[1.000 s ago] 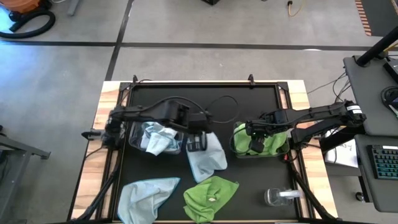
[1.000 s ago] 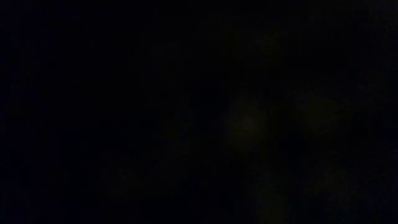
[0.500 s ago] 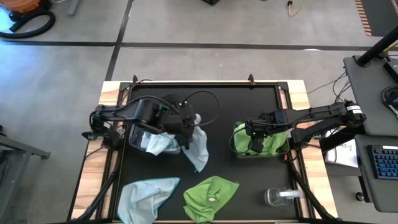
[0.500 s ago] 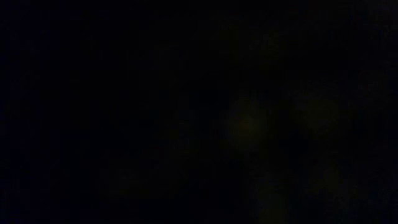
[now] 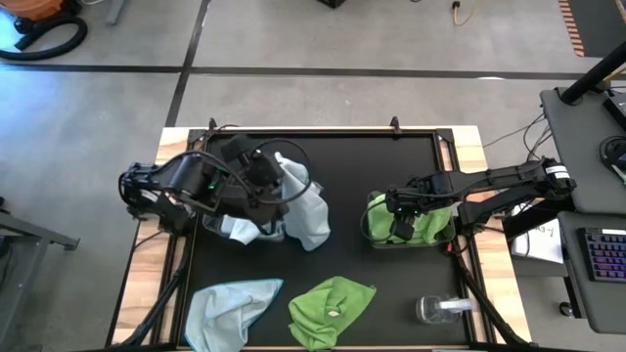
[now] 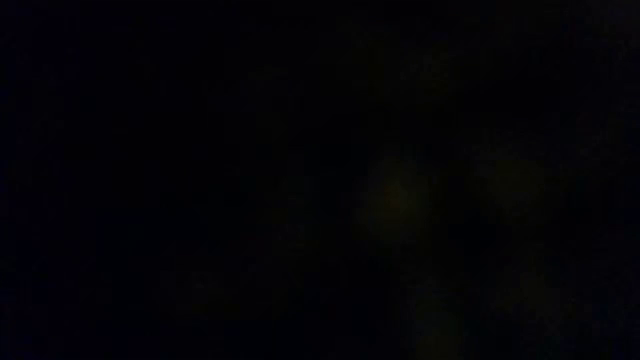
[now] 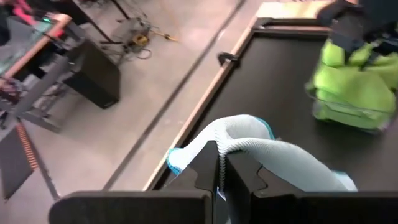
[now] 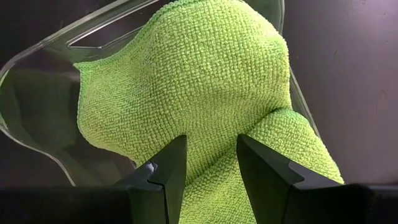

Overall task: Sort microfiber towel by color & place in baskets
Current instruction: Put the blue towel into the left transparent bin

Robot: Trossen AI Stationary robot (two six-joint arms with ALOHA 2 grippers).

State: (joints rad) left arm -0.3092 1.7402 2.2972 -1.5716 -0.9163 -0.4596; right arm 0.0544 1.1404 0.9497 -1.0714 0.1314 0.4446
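Your left pincer [image 5: 277, 172] is pinched tight on a pale blue towel [image 5: 305, 207], which hangs down from it just beside the left basket [image 5: 217, 227]. That basket already has a blue towel [image 5: 241, 229] in it. To do this step well, I think you should lift the hanging cloth high enough that its bottom edge clears the basket wall, bring it over the middle, lower it, and only then let go. Your right pincer [image 8: 211, 171] is partly open and holds nothing; it hovers right over the green towel [image 8: 199, 87] lying in the right basket [image 5: 373, 228]. One more blue towel [image 5: 227, 305] and one more green towel [image 5: 331, 305] lie on the bench [image 5: 362, 161], near the front edge.
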